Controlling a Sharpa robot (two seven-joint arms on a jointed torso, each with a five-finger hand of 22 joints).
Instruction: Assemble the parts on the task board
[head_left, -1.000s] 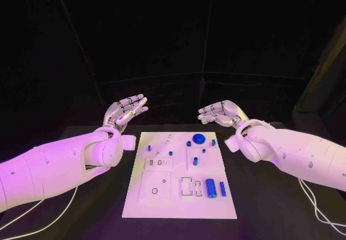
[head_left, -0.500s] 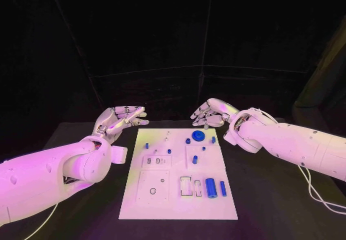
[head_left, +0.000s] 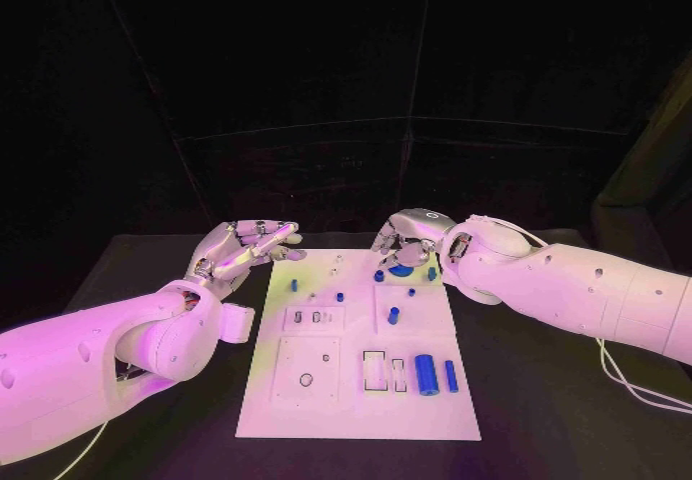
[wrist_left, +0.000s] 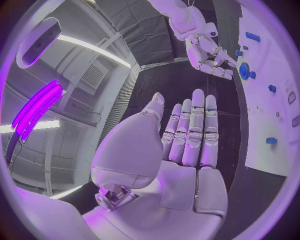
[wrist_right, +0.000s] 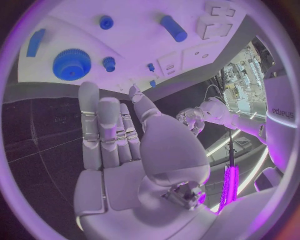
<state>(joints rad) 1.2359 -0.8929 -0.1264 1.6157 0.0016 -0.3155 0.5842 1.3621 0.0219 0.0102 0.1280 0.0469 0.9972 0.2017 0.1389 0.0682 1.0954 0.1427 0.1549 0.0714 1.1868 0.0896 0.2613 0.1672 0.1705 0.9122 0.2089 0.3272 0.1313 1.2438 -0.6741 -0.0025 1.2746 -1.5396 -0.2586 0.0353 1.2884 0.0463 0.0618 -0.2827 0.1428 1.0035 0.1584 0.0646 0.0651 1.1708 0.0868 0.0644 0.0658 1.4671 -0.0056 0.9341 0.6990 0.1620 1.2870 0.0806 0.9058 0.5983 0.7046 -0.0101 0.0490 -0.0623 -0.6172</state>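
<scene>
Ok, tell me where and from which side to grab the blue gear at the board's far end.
Take the blue gear by its toothed rim, coming down from above. It lies flat on the task board, so its rim gives opposing sides to pinch. The right hand hovers right by it, holding nothing.

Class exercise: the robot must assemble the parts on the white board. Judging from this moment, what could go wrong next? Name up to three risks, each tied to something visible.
1. The right hand hovers open above the blue gear at the task board's far end; a descent slightly off could nudge the small blue pegs beside it.
2. The left hand hangs open beside the board's far left corner; a sweep inward might shift the board.
</scene>
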